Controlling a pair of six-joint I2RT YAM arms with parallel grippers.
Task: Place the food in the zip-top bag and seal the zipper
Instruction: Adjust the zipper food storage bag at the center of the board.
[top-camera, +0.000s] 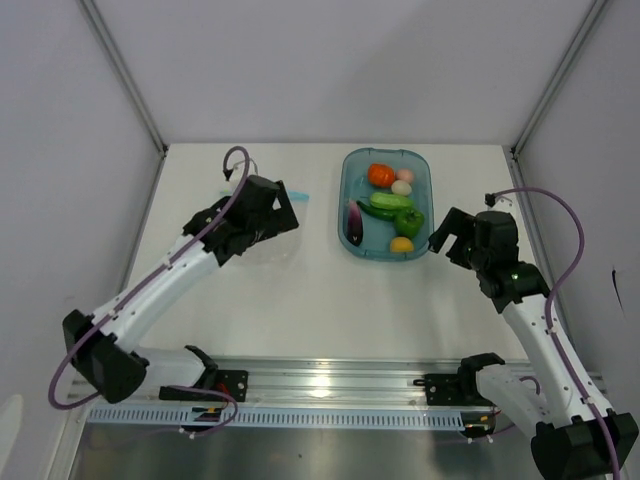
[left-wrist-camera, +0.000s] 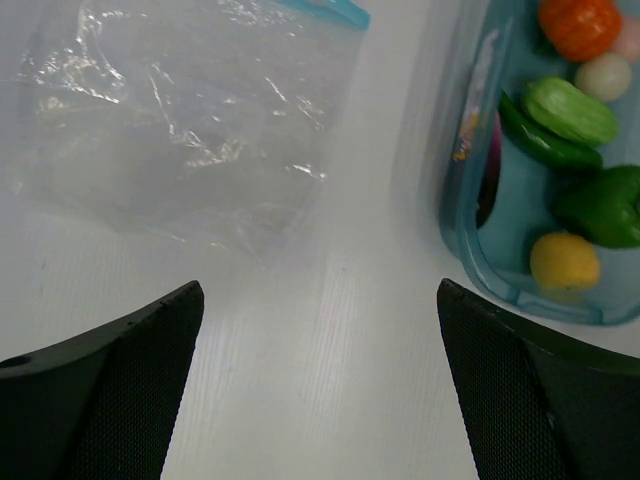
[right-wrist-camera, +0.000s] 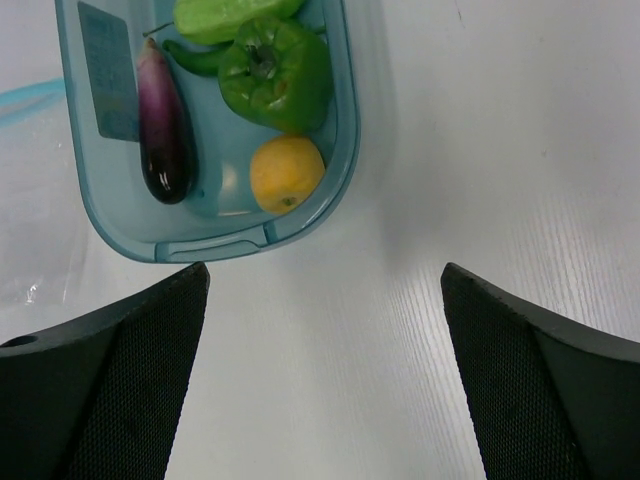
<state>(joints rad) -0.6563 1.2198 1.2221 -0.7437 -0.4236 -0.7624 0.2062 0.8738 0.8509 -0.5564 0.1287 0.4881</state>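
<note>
Pre-grasp: left gripper (left-wrist-camera: 320, 290) wide, empty, near the flat zip-top bag (left-wrist-camera: 180, 130); right gripper (right-wrist-camera: 325, 270) wide, empty, near the tray (right-wrist-camera: 215, 245) holding all the food (right-wrist-camera: 275, 75) (nothing bagged yet), so next needs the bag mouth opened.

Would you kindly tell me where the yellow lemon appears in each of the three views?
Top external: lemon, near end of the teal tray.
Left wrist: lemon, lower right.
Right wrist: lemon, upper centre.
Shared landmark: the teal tray holding it.

left end effector (left-wrist-camera: 320, 290): jaws wide apart | right end effector (right-wrist-camera: 325, 270): jaws wide apart | arms: both angled inward
</note>
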